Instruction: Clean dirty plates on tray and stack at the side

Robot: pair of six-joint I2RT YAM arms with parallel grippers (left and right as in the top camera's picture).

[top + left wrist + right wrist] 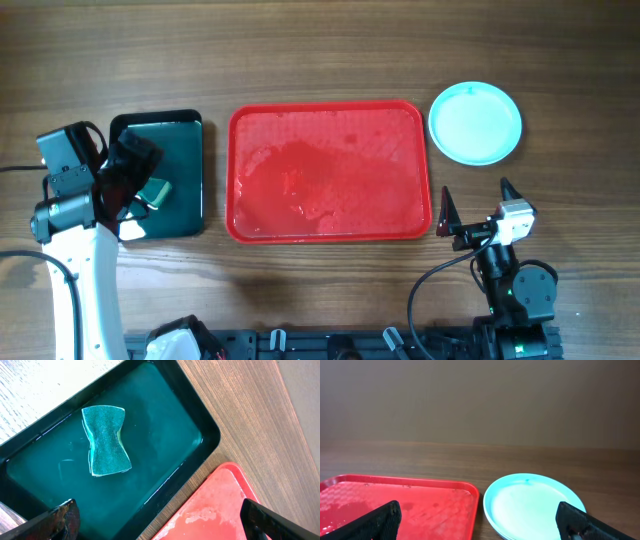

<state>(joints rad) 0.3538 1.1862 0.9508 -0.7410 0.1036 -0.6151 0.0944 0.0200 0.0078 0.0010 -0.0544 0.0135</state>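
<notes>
Red tray bare, wet streaks. Plates stacked on table just off its far right corner, turquoise on top. Left gripper spread wide, empty, above black tray holding green sponge. Right gripper spread wide, empty, near the plates.

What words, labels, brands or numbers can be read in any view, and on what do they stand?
None: no text is readable in any view. The red tray, black tray, sponge and plates are all plain, with no label, brand or number showing.
</notes>
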